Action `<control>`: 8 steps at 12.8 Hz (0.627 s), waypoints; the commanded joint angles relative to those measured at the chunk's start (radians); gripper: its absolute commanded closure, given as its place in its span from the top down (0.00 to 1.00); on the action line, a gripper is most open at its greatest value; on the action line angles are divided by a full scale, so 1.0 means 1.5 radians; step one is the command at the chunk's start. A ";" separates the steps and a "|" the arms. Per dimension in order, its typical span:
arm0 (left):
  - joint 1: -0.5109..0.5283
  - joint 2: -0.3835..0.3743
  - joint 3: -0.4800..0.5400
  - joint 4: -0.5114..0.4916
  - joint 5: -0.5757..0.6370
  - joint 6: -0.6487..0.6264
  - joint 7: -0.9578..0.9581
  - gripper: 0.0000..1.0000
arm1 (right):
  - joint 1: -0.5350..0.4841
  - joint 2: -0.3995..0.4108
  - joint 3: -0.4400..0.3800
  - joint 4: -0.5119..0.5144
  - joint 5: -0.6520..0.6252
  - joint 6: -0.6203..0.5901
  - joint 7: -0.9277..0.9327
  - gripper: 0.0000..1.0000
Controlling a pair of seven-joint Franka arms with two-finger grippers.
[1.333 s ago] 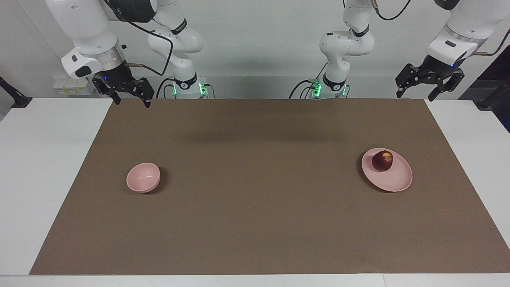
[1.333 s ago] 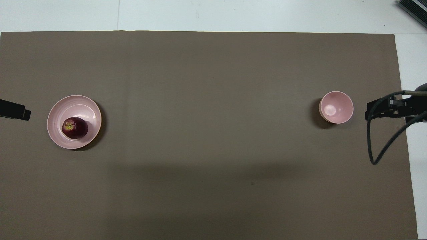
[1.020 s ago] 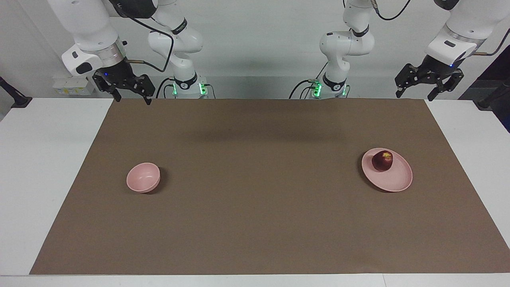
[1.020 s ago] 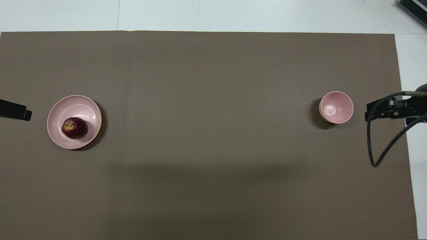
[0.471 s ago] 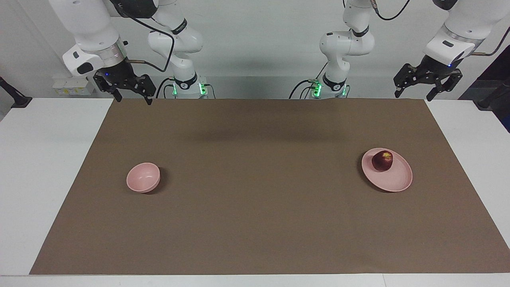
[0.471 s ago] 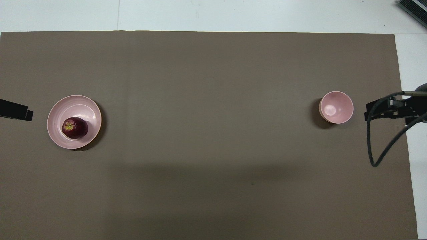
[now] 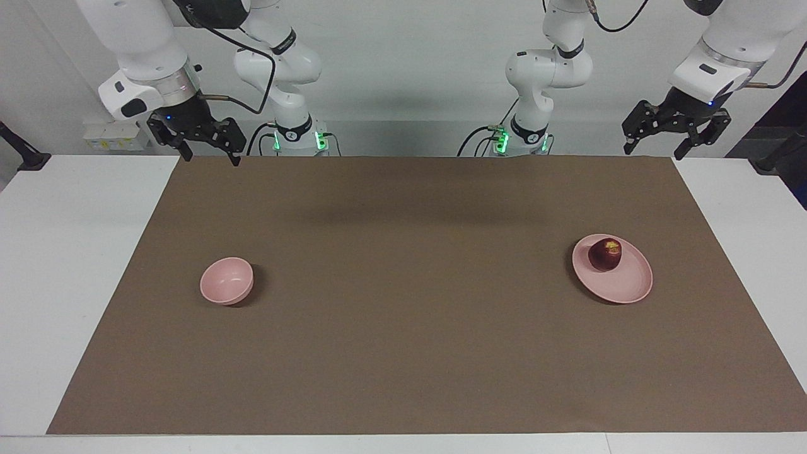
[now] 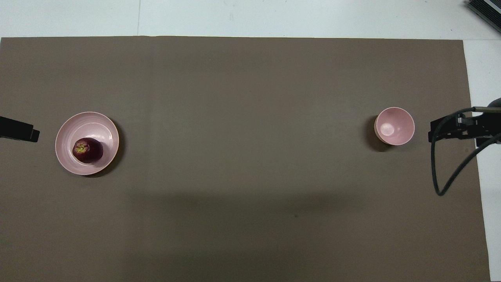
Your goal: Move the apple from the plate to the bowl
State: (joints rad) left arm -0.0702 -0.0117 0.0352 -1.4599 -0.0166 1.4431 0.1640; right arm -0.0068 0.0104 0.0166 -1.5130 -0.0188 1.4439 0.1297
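Note:
A small dark red apple with a yellowish patch lies on the flat pink plate at the left arm's end of the mat; both also show in the overhead view, the apple on the plate. The small pale pink bowl stands empty at the right arm's end, and shows in the overhead view. My left gripper is open and empty, raised over the mat's edge at its own end. My right gripper is open and empty, raised over the mat's edge at its end.
A brown mat covers most of the white table. A black cable loops down from the right arm over the mat's edge beside the bowl. A dark object sits at the table's corner.
Both grippers have hardly moved, staying open. The apple, plate and bowl have not moved.

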 commanded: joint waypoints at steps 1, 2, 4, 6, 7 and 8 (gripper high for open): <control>0.002 -0.022 -0.003 -0.032 0.003 0.035 0.000 1.00 | -0.007 0.004 -0.001 0.011 0.013 -0.005 -0.012 1.00; 0.002 -0.030 -0.003 -0.047 0.002 0.050 0.001 1.00 | -0.007 0.004 -0.001 0.011 0.013 -0.005 -0.011 1.00; 0.002 -0.035 -0.003 -0.063 0.001 0.059 0.002 1.00 | -0.007 0.004 -0.001 0.011 0.014 -0.006 -0.012 1.00; 0.001 -0.035 -0.003 -0.078 0.001 0.065 0.001 1.00 | -0.006 0.003 0.000 0.011 0.014 -0.006 -0.015 1.00; 0.001 -0.036 -0.003 -0.095 0.001 0.079 0.001 1.00 | -0.006 0.004 0.000 0.011 0.014 -0.005 -0.013 1.00; 0.001 -0.037 -0.003 -0.115 0.001 0.097 0.001 1.00 | -0.006 0.004 0.000 0.011 0.014 -0.006 -0.011 1.00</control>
State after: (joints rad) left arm -0.0703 -0.0314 0.0340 -1.5478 -0.0171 1.5269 0.1641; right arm -0.0069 0.0104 0.0163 -1.5129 -0.0188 1.4439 0.1298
